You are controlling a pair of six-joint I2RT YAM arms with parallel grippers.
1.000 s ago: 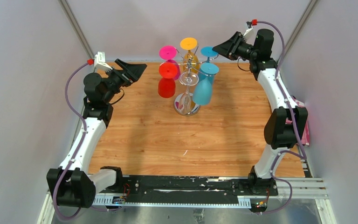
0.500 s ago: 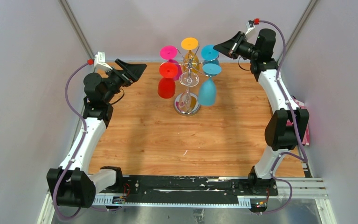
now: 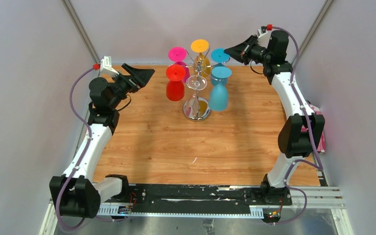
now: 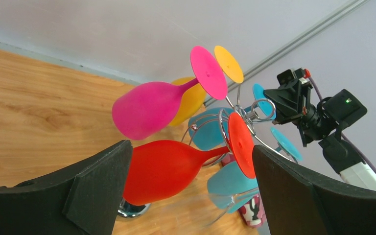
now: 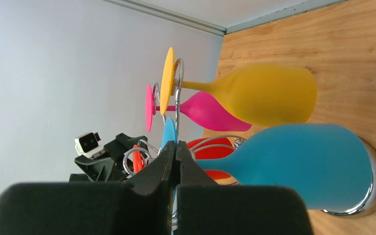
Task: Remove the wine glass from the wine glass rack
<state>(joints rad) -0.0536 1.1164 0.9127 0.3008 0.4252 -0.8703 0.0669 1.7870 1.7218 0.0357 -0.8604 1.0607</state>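
Wine glass in red [image 4: 169,169] was hung bowl-down straight ahead of the spread left gripper [image 4: 191,149]; right gripper [image 5: 174,147], fingers pressed together, was placed beside the teal glass [image 5: 293,164] foot.

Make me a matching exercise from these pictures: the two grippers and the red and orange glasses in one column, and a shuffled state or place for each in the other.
Column one
1. left black two-finger gripper
2. right black two-finger gripper
3. red plastic wine glass
4. orange plastic wine glass

Column two
A. hangs at the far side of the shiny chrome wire rack
B. jaws shut
C. hangs on the rack's side towards the left arm
D. jaws wide open

Pairs: 1-D, 2-B, 3-C, 4-A
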